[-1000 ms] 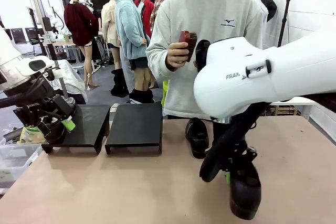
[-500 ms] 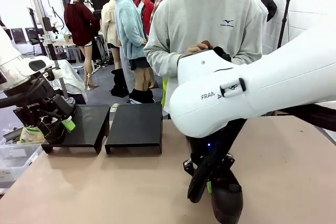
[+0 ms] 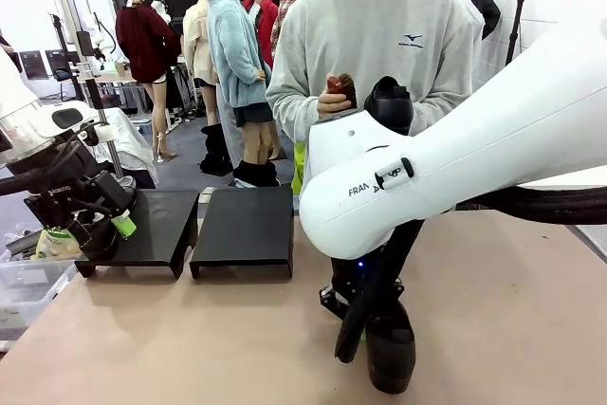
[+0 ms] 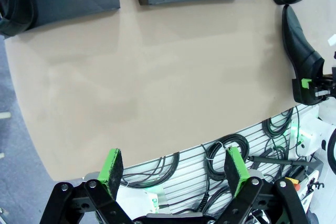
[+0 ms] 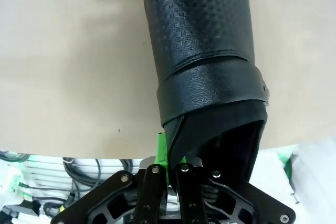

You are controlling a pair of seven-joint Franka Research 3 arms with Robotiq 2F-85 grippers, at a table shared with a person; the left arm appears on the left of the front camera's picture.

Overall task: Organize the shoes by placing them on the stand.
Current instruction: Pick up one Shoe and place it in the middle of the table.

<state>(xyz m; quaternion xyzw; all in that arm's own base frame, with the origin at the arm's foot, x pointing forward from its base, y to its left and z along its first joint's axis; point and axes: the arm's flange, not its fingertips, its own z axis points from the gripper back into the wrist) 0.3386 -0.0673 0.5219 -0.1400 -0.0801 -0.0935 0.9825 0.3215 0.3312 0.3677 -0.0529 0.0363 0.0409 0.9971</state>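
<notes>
White right arm (image 3: 474, 139) is carrying black lettering. Black left gripper (image 4: 173, 165) is wearing 2 green pads (image 4: 112, 165).

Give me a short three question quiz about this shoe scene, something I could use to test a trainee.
1. True or false: the right tool is shut on the collar of a shiny black low-cut shoe.
2. The black flat-topped stand nearer the table's middle holds: A nothing, B one shoe, C two shoes.
3. Fill in: the left tool is ___ and holds nothing.

Key: 1 true; 2 A; 3 open.
</notes>
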